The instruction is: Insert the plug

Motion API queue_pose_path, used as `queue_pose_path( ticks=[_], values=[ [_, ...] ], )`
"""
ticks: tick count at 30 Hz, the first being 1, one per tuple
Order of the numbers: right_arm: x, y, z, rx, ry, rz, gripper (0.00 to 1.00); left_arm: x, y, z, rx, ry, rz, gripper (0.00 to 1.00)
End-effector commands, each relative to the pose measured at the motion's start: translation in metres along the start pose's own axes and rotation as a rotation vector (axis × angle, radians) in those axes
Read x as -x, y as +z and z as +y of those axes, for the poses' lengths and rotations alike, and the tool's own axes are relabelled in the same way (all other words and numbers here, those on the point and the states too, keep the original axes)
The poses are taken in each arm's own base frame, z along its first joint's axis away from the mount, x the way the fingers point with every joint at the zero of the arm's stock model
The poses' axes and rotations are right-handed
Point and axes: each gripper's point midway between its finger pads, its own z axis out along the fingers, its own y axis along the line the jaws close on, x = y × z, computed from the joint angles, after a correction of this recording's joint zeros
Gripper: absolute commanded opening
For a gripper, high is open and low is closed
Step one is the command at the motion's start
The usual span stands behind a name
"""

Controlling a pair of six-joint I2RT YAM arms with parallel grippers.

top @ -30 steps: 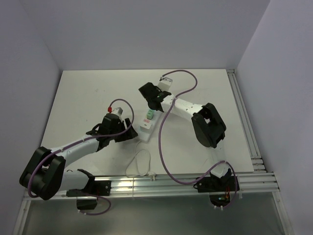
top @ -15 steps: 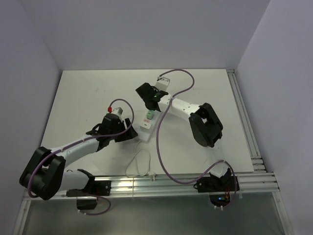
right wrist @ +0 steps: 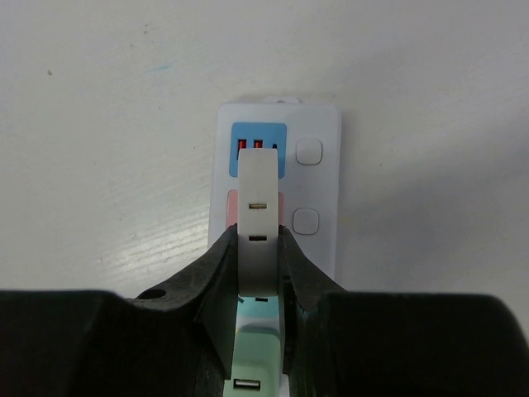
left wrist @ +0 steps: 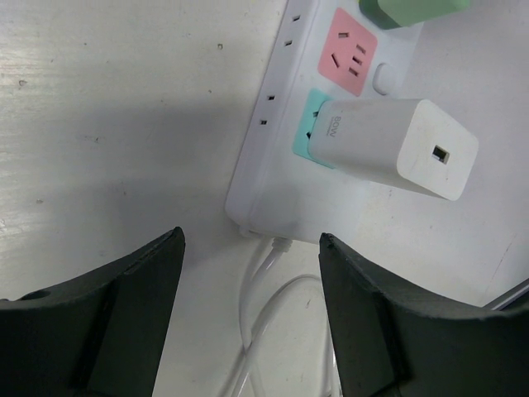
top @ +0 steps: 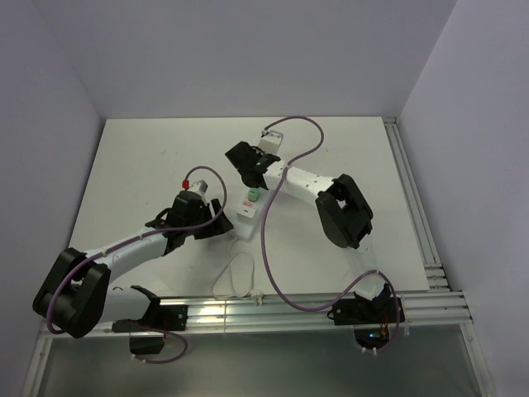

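In the right wrist view my right gripper (right wrist: 258,238) is shut on a narrow white plug (right wrist: 258,186). The plug hangs over the white power strip (right wrist: 318,186), covering its pink socket and the near part of the blue socket (right wrist: 258,134). A green plug (right wrist: 260,356) sits in the strip behind it. From above, the right gripper (top: 246,160) is at the far end of the strip (top: 245,217). My left gripper (top: 220,225) stands open at the strip's near end, with only the strip's cable (left wrist: 264,281) between its fingers (left wrist: 124,314). A white charger (left wrist: 397,149) sits in the teal socket.
The strip's white cable loops on the table toward the front rail (top: 235,277). A purple cable (top: 269,240) from the right arm hangs alongside the strip. Metal rails (top: 413,215) run down the right and front table edges. White walls enclose the back and sides.
My right gripper has moved slightly to the left, still holding the white plug. The left arm has not moved.
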Motion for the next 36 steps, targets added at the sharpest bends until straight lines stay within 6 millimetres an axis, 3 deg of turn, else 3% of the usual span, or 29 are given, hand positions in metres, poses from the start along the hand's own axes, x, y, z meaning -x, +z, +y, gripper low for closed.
queue_pose_path(
  ticks=[1,9,23,30,36],
  values=[
    [-0.025,0.004,-0.023,-0.08,-0.133,0.054,0.0,0.023,-0.004,-0.019,-0.048,0.029,-0.057,0.72],
    [-0.029,0.006,-0.027,-0.095,-0.163,0.062,0.0,0.023,-0.004,-0.017,-0.032,0.035,-0.041,0.72],
    [-0.036,0.008,-0.031,-0.1,-0.18,0.074,0.0,0.062,-0.012,-0.043,-0.05,0.075,-0.112,0.77],
    [-0.036,0.008,-0.027,-0.082,-0.165,0.079,0.0,0.066,0.008,-0.04,-0.019,0.098,-0.085,0.76],
    [-0.037,0.01,-0.029,-0.102,-0.191,0.085,0.0,0.055,0.025,-0.031,-0.005,0.081,-0.054,0.76]
  ],
)
